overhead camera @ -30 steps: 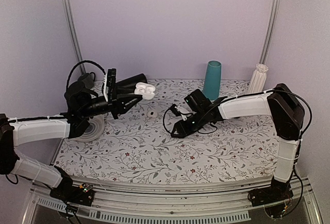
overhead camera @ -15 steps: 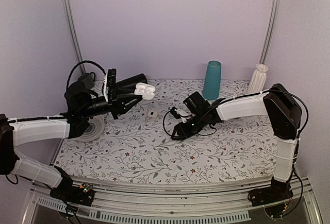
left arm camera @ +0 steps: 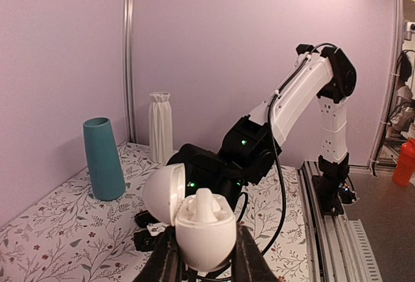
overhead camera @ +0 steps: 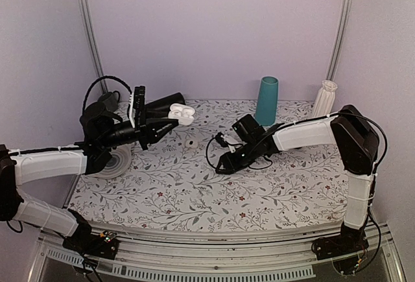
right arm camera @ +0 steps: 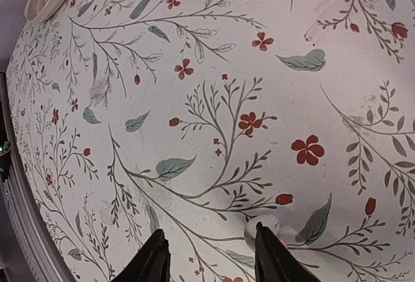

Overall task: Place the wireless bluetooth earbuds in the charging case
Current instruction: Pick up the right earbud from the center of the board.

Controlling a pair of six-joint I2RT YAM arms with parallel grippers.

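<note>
My left gripper [overhead camera: 170,124] is shut on the charging case [overhead camera: 181,113] and holds it in the air above the back left of the table. In the left wrist view the case [left arm camera: 204,233] is glossy white with its lid open to the left. One white earbud [left arm camera: 206,205] stands up in it. My right gripper [overhead camera: 224,164] is low over the middle of the table, jaws open. In the right wrist view a small white earbud [right arm camera: 269,223] lies on the cloth touching or just behind the right fingertip; nothing is between the jaws [right arm camera: 209,246].
A small white round piece with a dark centre [overhead camera: 191,143] lies on the flowered table between the arms. A teal cup [overhead camera: 266,100] and a white vase [overhead camera: 325,99] stand at the back. A black cone [overhead camera: 170,100] lies at the back left. A round pale disc [overhead camera: 115,163] lies at the left.
My right gripper has shifted slightly left and lower over the table. My left gripper holds the case steady in the same place.
</note>
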